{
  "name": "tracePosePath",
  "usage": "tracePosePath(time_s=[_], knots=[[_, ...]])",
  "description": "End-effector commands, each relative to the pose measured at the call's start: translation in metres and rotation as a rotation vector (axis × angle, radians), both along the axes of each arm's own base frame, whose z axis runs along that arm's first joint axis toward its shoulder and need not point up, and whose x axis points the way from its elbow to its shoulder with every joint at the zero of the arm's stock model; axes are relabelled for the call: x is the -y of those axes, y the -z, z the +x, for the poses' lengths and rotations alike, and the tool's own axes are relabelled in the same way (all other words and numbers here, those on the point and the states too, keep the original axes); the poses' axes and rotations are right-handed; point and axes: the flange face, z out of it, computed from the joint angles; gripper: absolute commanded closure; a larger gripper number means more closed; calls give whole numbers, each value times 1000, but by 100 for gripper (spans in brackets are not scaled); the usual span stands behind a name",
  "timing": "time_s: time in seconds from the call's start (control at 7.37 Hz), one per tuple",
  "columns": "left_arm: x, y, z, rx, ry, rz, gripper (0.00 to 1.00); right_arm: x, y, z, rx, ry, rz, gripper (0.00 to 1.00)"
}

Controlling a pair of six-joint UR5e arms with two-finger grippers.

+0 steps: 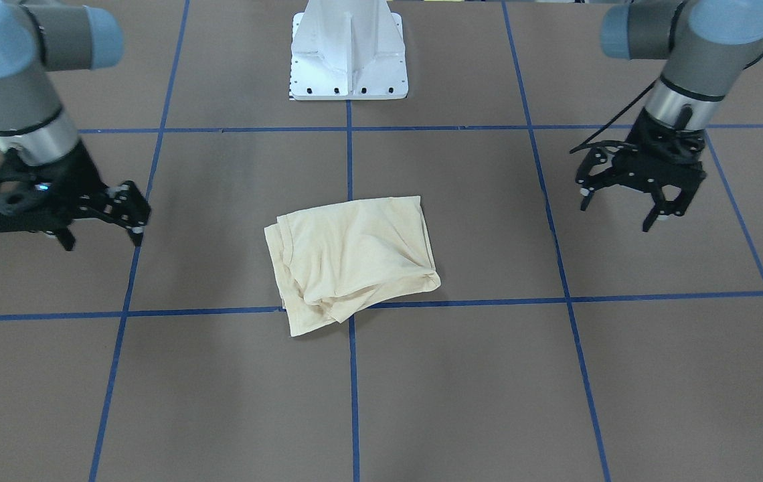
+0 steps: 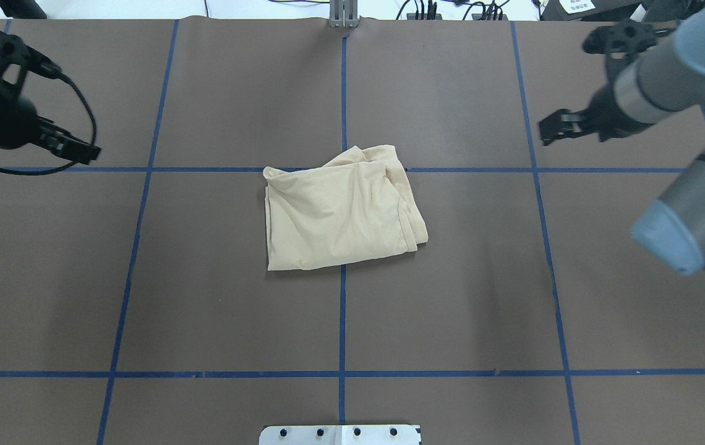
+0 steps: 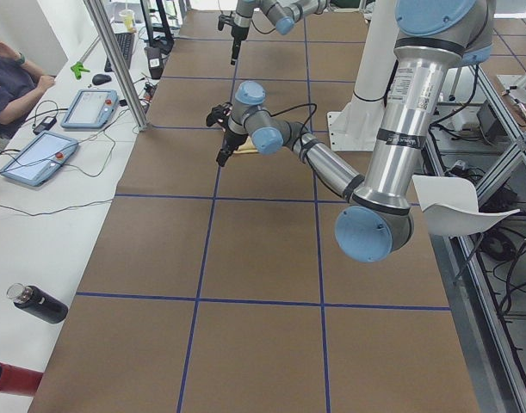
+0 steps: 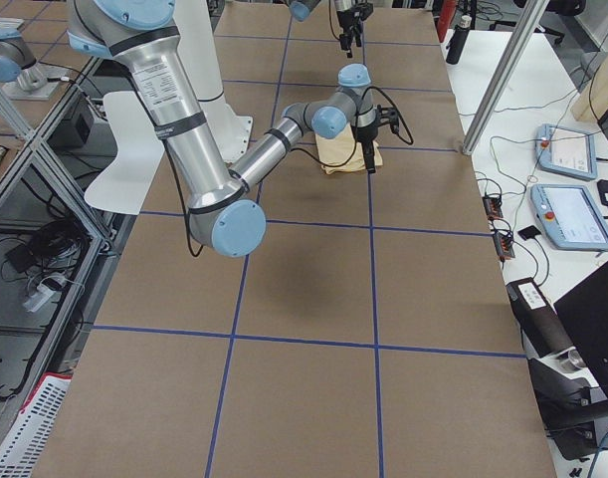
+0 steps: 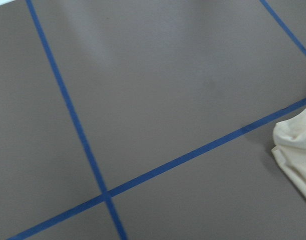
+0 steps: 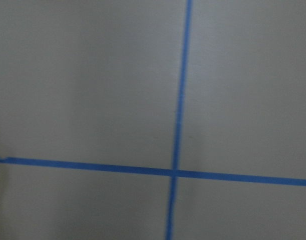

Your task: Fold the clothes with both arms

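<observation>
The cream-yellow T-shirt (image 1: 355,254) lies folded into a rumpled, roughly square bundle at the table's middle (image 2: 340,213), plain side up, with its print and label hidden. One corner of it shows in the left wrist view (image 5: 295,145). My left gripper (image 1: 616,215) hangs open and empty above the table, well off to the shirt's side. My right gripper (image 1: 104,241) is open and empty on the other side, about as far away. Neither touches the cloth.
The brown table top carries a grid of blue tape lines (image 2: 342,321). The white pedestal base (image 1: 348,53) stands at the robot's edge. An operators' desk with tablets (image 3: 39,155), bottles (image 3: 34,303) and a seated person (image 3: 9,86) runs along the far side.
</observation>
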Motion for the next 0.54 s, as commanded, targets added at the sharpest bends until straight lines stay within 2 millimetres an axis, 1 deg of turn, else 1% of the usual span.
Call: tracePosePath(time_s=[0.0,0.14,0.27,0.41], knots=[[6,-60,-128,131,-25,81,0,-31,-109,157,-43,122,16,0],[-5,-91,-180,190,-16,87,0,-52,-169,206,-65,169,-4,0],[-19,-113,-217,191,27,44,0,-79,-217,246,-52,191,-29,0],[-34,-133,-231,188,37,5,0,-121,-254,270,-34,193,-77,0]])
